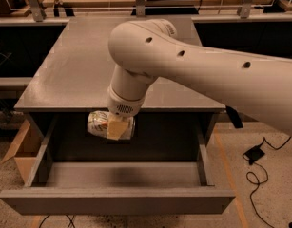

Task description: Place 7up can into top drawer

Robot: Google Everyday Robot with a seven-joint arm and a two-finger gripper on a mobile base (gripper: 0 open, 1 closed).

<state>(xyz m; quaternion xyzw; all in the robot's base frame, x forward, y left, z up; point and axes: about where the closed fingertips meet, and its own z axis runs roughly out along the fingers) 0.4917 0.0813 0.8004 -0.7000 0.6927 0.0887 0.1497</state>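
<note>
From where I stand, the gripper [115, 126] hangs just under the near edge of the cabinet top [83, 65], and its fingers are closed on the 7up can [97, 123]; one tan pad [118, 128] lies flat across the side of the can that faces me. The can is in the air, not resting on anything. It is held lying down, with its long axis going left to right, parallel to the front panel of the top drawer [117, 201]. The drawer is pulled out fully, and its grey floor is directly below the can, a little left of the middle and toward the far side. So I judge the coming move is simply downward, and the can, being on its side, may roll toward the near panel when it is let go. The can looks whitish-green with a silver end at the left, and it seems somewhat dented.
</note>
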